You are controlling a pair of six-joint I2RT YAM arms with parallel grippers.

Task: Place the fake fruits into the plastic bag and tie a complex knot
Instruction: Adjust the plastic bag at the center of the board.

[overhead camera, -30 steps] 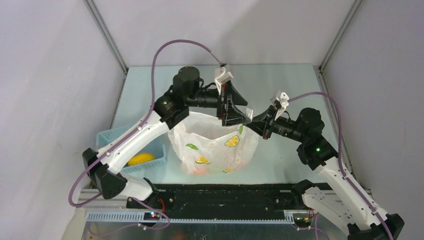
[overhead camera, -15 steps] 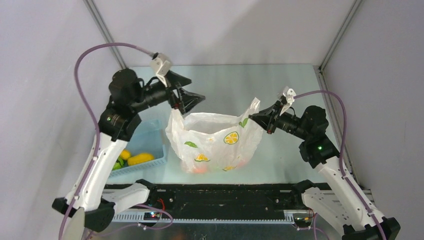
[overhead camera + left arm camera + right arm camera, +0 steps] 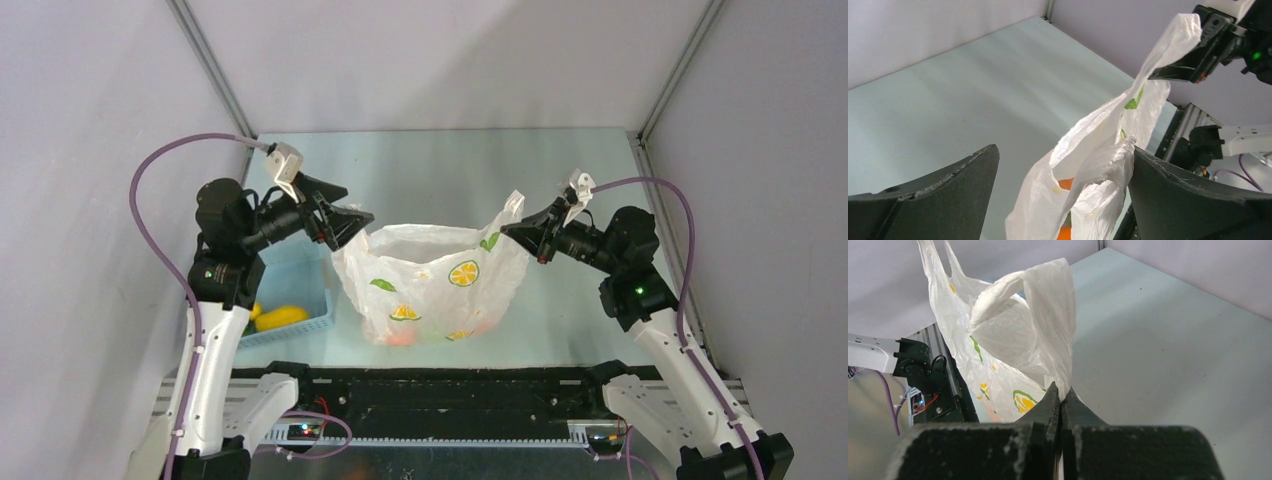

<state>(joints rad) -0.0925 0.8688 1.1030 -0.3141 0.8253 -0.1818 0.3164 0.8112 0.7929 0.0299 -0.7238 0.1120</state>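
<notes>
Loading appears in hand: plastic bag (image 3: 430, 285) stands mid-table, orange fruit (image 3: 400, 339) inside, a yellow fruit (image 3: 281, 318) lying in the blue basket (image 3: 305, 327) at left. Right gripper (image 3: 507, 230) pinches the bag's right handle. Left gripper (image 3: 358, 212) hangs spread, gripping nothing, near the left handle. Next move: fetch that fruit.

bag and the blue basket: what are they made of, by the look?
The plastic bag: thin film plastic, translucent white, faintly glossy. It crinkles, drapes, and an orange fruit shows through its wall.
The basket: probably rigid moulded plastic, light blue, with slatted sides. It is too small in view to judge the finish.
</notes>
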